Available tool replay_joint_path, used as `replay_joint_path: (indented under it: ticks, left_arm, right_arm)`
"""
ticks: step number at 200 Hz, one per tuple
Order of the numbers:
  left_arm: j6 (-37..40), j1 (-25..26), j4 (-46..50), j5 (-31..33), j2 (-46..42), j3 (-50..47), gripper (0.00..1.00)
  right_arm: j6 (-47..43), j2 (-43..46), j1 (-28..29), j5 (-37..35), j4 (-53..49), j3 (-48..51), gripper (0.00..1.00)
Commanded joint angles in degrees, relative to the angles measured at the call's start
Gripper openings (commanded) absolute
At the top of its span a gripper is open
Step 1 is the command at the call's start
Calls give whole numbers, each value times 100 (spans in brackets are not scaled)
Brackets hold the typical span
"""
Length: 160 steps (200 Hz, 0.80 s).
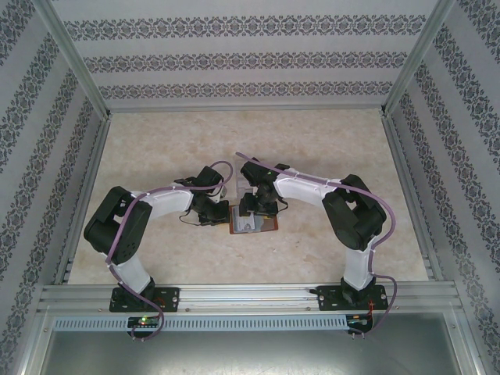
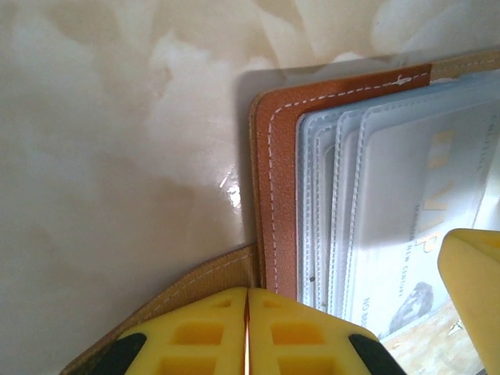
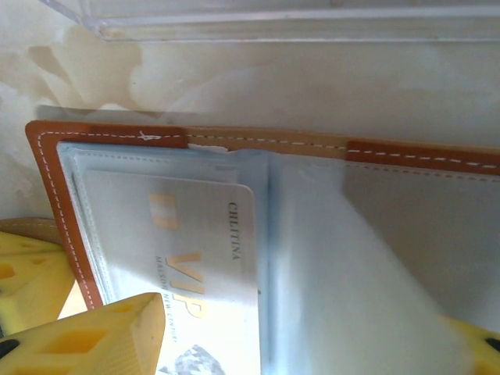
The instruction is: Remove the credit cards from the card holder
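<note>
Mid-task at the centre of the tabletop: the reddish-brown card holder lies opened flat, its pale blue-grey inside facing up, just in front of a clear plastic stand. My left fingers are pressed tight together at the middle of the holder's left edge, where the tan strap tab runs in under them. I cannot tell whether they pinch the tab or merely pin it down. My right fingers stand well apart with nothing between them, one poised over the lower part of the pale card and the other at the far side of the opposite page. By my reckoning the opening step is done and the real work is not. The pale card, lettered in gold, is still seated inside one of the clear sleeves, and I see no card lying free beside the holder. Pulling it out, along with any others, remains. Much is uncertain here. Several sleeves overlap, and their cloudy plastic keeps me from saying whether more cards sit behind the first. The lower edge of the card and of the holder is cut off in the right wrist view. From above, my two wrists cover the far part of the holder, leaving much of its near half showing.
</note>
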State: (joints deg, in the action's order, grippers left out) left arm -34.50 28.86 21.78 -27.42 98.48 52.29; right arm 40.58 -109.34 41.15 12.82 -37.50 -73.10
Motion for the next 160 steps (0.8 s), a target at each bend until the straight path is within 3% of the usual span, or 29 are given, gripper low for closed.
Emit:
replay_joint_path:
  ticks: [1,52,89,126,160]
  left_arm:
    - [137,-30,-7,35,40,-74,9]
    - [152,-37,9,28,40,-38,9]
    - [172,-40,63,35,48,30,9]
    - [229,-45,116,81,110,71,9]
    - [268,-89,167,114,127,63,9]
  right_arm:
    - [-129,97,59,-285,-326,-158,61]
    - [-219,287,21,-481,-548,-154,58]
    - [-304,472,-71,-535,-631,-40,45]
    - [-460,579,-154,-739,-765,75,22]
    - [-579,538,-205,-907,-857,172,20]
